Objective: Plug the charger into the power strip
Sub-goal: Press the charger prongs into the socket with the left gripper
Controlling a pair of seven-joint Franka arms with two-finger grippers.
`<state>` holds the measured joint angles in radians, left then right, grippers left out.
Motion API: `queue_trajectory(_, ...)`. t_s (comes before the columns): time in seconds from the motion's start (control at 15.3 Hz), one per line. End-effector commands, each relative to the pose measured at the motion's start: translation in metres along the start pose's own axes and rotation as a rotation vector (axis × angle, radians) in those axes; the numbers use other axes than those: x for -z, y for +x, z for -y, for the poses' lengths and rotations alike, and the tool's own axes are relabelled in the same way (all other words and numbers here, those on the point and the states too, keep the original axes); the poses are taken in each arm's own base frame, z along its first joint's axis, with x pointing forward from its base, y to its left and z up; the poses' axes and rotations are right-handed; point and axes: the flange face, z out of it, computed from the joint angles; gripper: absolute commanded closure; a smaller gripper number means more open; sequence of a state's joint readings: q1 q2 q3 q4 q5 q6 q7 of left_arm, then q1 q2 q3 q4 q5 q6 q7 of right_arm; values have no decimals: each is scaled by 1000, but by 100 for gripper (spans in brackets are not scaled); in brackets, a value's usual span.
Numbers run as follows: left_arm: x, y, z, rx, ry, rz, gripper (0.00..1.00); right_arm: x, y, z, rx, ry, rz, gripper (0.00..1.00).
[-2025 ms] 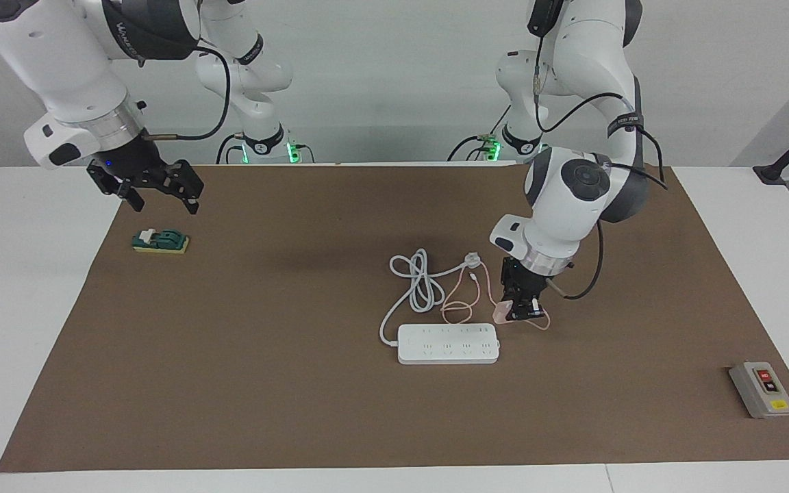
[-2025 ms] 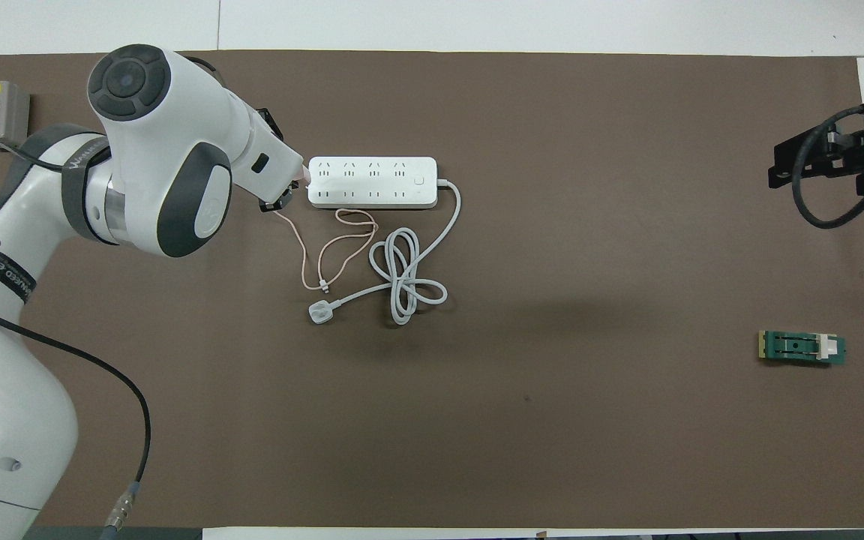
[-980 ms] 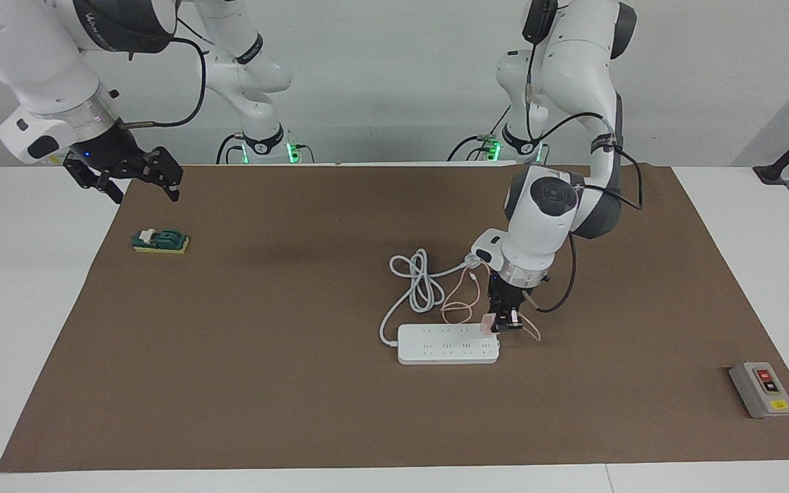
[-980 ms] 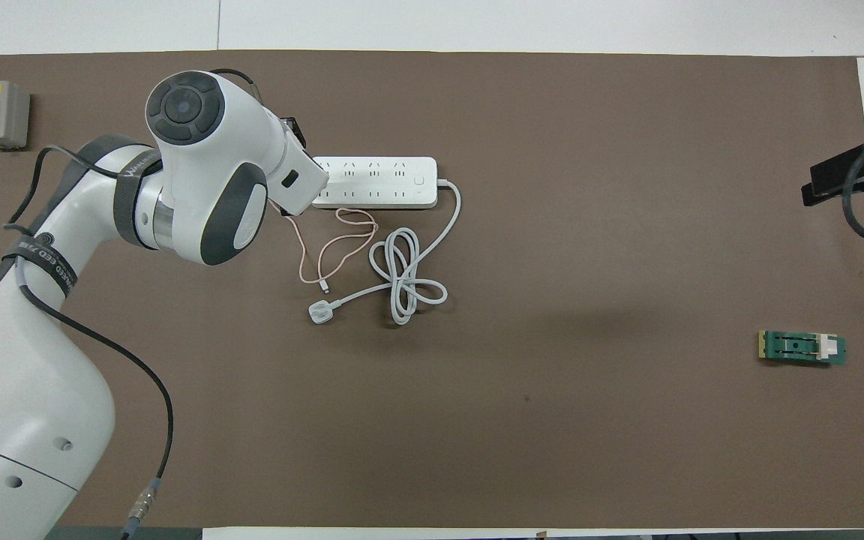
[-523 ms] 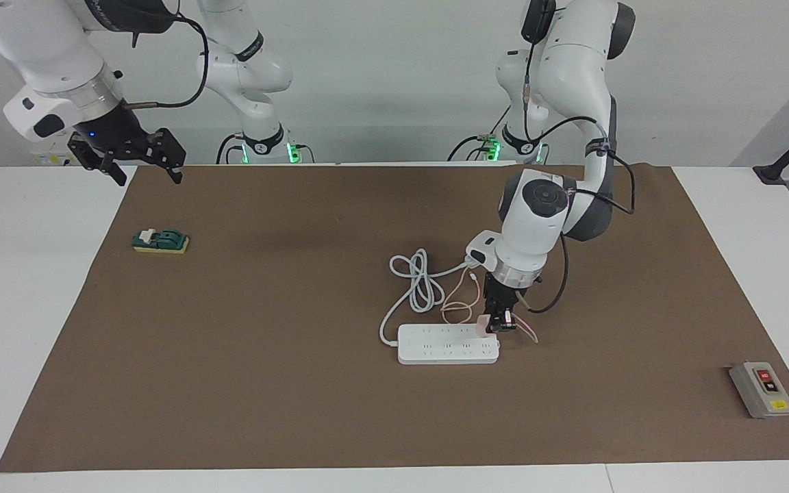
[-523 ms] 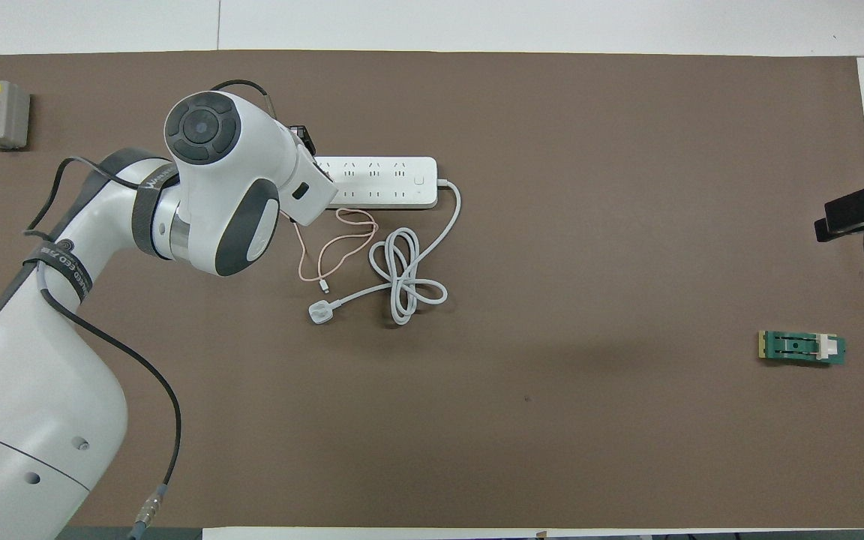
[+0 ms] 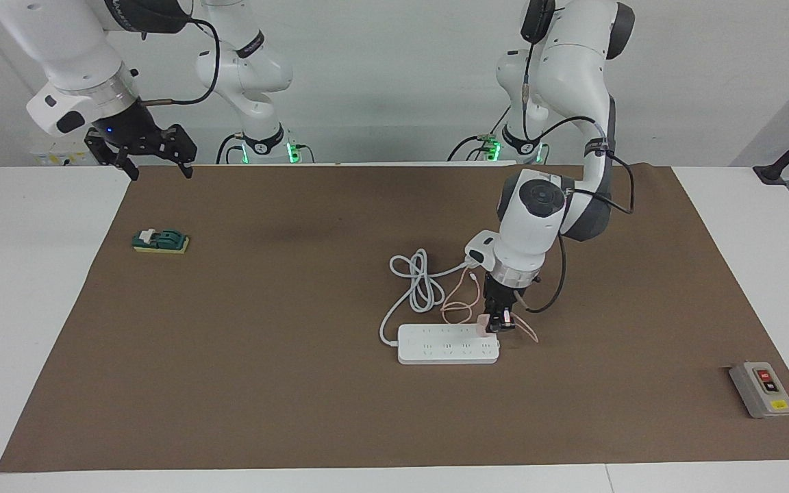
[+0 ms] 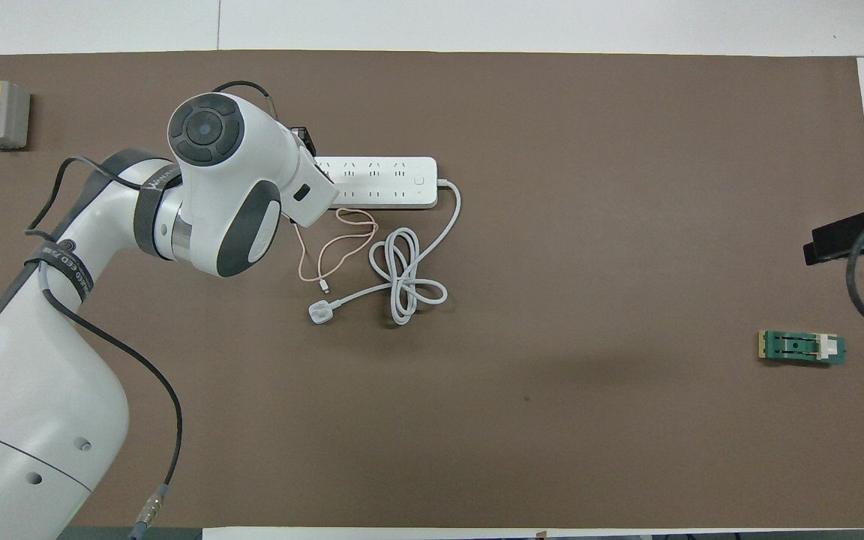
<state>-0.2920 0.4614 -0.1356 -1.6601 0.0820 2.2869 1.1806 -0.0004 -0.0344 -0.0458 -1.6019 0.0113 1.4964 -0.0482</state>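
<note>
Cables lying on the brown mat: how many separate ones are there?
2. The thick white cord lies coiled nearer to the robots than the long flat white power strip; the thin pink cable loops beside it, toward the left arm's end. None seems hidden.

one charger (image 7: pixel 482 324), one power strip (image 7: pixel 448 344)

Mat (image 7: pixel 298 383) covers the table; everything sits on it. Power strip (image 7: pixel 446 348) near mid-mat, a bit toward the left arm's end. Its coiled cord (image 7: pixel 416 277) and three-pin plug (image 7: pixel 472 259) lie nearer the robots than the strip. Charger (image 7: pixel 483 325) on the strip's end toward the left arm, in the left gripper (image 7: pixel 501 322); its cable (image 7: pixel 459 301) loops between strip and plug. Button box (image 7: pixel 761 389) at the left arm's end, farther from the robots. Small switch block (image 7: pixel 160 241) at the right arm's end; right gripper (image 7: pixel 151 161) over the mat edge, waiting.
</note>
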Motion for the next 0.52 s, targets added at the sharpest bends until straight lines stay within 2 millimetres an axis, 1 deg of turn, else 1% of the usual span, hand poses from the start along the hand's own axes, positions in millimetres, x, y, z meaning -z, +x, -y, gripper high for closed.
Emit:
queue_trajectory(0.0,-1,-3,-8,-24,-1,37,100,-2,-5,-5,-23,-20,-18,0)
queue_trajectory(0.13,-1,-4,-10,-26,-2,39,100,0,1,-11,-30,-25,-19,0)
queue_trajectory(0.2,-3,-3,-13,-27,-5,39,100,2,1,-12,-33,-26,-19,0)
queue_trajectory(0.46,-6,-2,-16,-25,-9,39,100,3,-1,-11,-28,-41,-14,0)
